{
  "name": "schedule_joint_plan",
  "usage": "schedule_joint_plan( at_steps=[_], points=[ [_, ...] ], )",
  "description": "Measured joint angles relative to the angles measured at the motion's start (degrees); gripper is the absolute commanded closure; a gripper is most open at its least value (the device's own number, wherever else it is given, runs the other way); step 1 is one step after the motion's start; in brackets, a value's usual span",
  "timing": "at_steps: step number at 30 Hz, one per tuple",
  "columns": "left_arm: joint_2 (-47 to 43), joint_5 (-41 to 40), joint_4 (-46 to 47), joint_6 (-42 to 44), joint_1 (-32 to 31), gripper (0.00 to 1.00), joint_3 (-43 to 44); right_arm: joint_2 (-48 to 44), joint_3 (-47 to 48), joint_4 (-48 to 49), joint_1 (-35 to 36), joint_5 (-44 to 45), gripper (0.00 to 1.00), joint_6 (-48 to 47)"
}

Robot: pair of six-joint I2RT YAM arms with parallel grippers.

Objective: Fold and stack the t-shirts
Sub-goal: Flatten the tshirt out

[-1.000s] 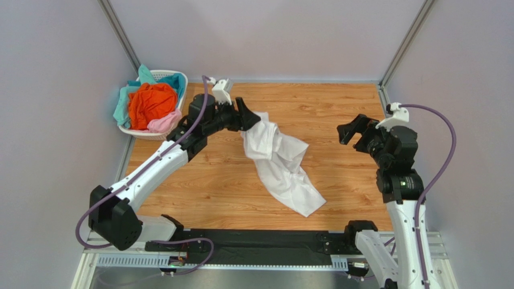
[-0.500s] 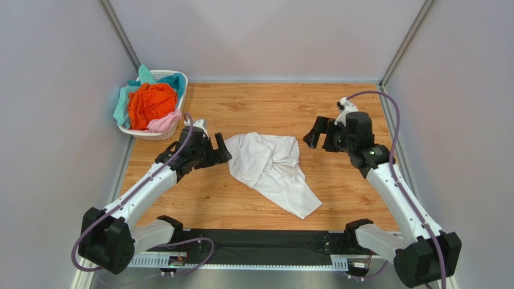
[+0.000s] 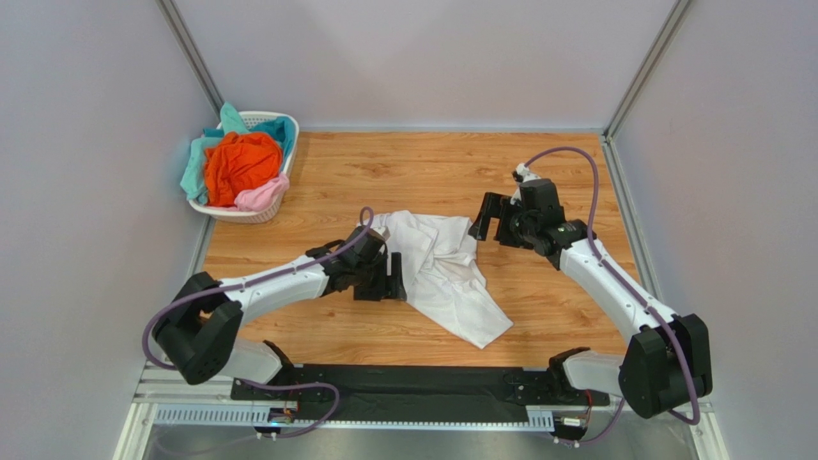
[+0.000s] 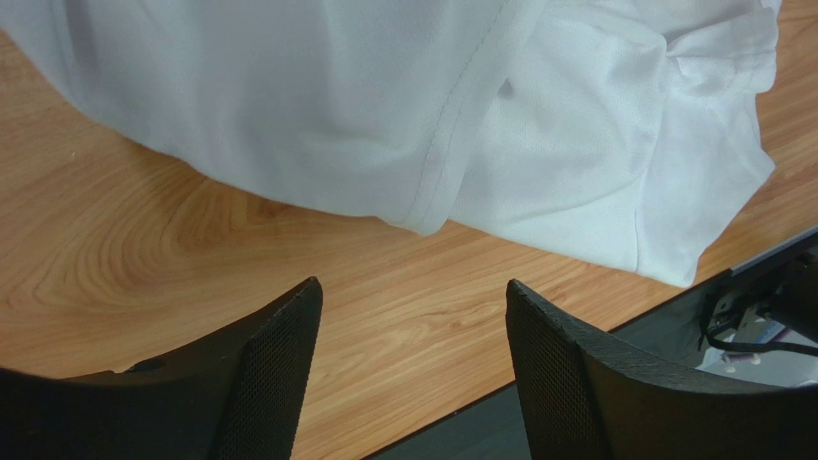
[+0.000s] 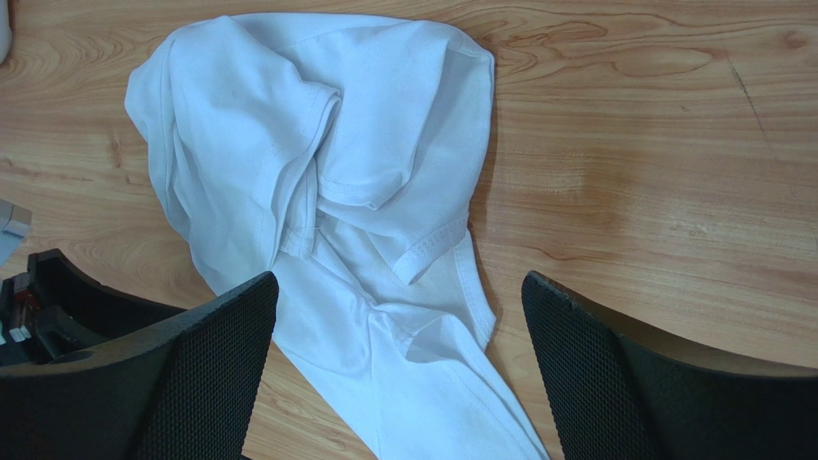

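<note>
A white t-shirt (image 3: 437, 268) lies crumpled on the wooden table (image 3: 403, 172) in the middle. My left gripper (image 3: 394, 278) is open and empty, low at the shirt's left near edge. In the left wrist view the shirt's hem (image 4: 432, 182) lies just ahead of the open gripper (image 4: 413, 311). My right gripper (image 3: 485, 222) is open and empty at the shirt's right far edge. In the right wrist view the shirt (image 5: 317, 144) lies below and between the open gripper (image 5: 398, 283). Orange (image 3: 240, 163), teal (image 3: 200, 158) and pale pink (image 3: 261, 196) t-shirts are piled in the basket.
A white lattice basket (image 3: 230, 213) stands at the far left corner of the table. Grey walls close in the left, back and right sides. A black rail (image 3: 413, 383) runs along the near edge and also shows in the left wrist view (image 4: 768, 278).
My left gripper let go of the white t-shirt, which dropped flat onto the table. The left gripper then moved nearer and lower beside it. My right arm reached in to the shirt's right edge.
</note>
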Motion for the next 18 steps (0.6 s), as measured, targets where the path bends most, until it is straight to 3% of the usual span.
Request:
schedule_joint_plan(
  at_steps=[18],
  points=[
    [12.6,-10.3,-6.6,-0.2,-3.8,0.42,11.1,-1.2,-2.1,0.4,0.0,2.1,0.01,-1.3]
  ],
)
